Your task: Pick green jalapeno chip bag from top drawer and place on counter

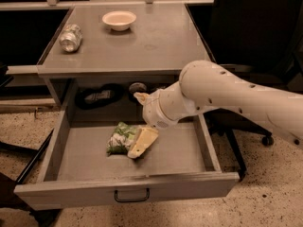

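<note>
The green jalapeno chip bag (121,137) lies crumpled in the middle of the open top drawer (85,190). My gripper (136,125) reaches in from the right on the white arm and is open. Its lower finger (142,143) lies against the bag's right edge. Its upper finger (140,97) points toward the back of the drawer. The bag rests on the drawer floor. The grey counter (151,44) is above the drawer.
A silvery can (70,37) lies on its side at the counter's left and a white bowl (119,20) stands at its back. Dark objects (97,97) sit in the recess behind the drawer. A dark office chair (258,60) stands at the right.
</note>
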Tool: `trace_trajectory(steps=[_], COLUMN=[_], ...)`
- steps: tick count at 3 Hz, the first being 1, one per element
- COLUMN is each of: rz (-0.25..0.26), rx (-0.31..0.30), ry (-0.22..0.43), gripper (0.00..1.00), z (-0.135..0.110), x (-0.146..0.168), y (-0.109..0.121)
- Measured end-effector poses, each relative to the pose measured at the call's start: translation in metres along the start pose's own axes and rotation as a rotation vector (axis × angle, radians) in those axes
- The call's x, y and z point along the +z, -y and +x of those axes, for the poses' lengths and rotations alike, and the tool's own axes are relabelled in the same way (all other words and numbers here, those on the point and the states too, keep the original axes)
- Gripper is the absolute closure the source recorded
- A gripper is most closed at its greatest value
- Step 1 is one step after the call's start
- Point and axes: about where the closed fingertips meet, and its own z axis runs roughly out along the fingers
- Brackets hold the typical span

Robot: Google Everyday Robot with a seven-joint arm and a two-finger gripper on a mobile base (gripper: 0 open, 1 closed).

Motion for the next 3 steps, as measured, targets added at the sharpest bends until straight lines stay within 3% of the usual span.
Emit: trace_trajectory(steps=[1,3], rz=[-0.008,0.044], rx=[0.006,0.031], ry=[0.009,-0.141], gripper=[0.00,0.00], z=[0.005,0.060], x=[0.007,0.046], y=[0.002,0.043])
